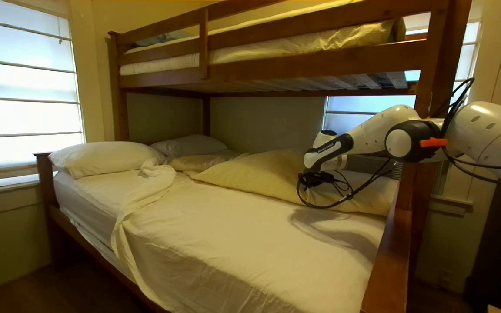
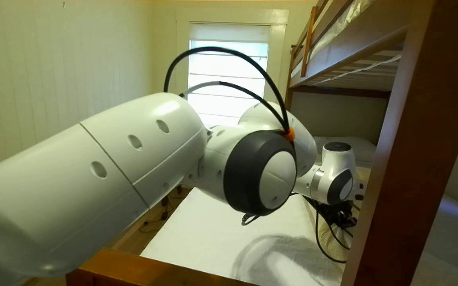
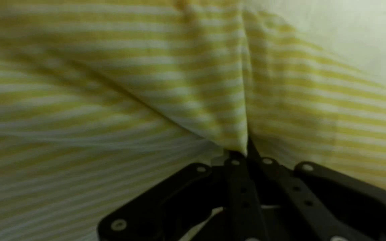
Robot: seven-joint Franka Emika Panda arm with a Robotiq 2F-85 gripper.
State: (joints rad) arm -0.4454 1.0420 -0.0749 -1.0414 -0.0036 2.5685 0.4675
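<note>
Yellow-and-white striped blanket (image 1: 255,174) lies rumpled right of centre in an exterior view; fold (image 3: 218,107) pinched below centre in wrist view.

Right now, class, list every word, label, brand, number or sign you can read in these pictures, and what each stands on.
Clearly readable: none.
Pale lettering on the black strip of the arm, in an exterior view: too small and blurred to read.
No text can be made out on the striped fabric or the pincer.
</note>
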